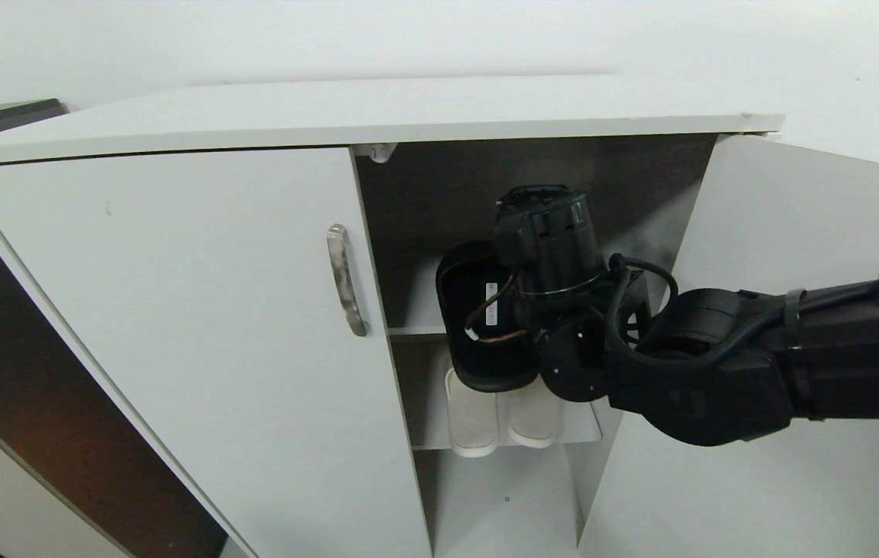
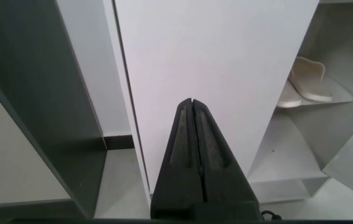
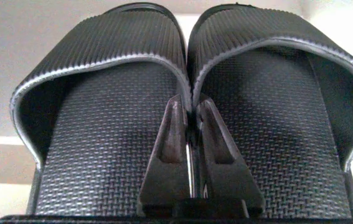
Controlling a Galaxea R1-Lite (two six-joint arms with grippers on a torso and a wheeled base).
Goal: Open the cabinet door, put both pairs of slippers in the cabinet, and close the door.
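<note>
Plain white wall (image 1: 439, 35) at back, soft even light. Dark brown panel (image 1: 29, 364) on left. Pale floor (image 2: 121, 183) w/ dark strip (image 2: 117, 142) along wall bottom.

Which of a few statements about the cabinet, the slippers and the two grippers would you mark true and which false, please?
1. The right gripper is shut on the black slippers, pinching the strap edges where the two meet. True.
2. The white slippers lie on the floor outside the cabinet. False: they sit side by side on a shelf inside it.
3. The left gripper holds a white slipper. False: it is shut and empty.
4. The right-hand door stands open, while the handled door is shut. True.
</note>
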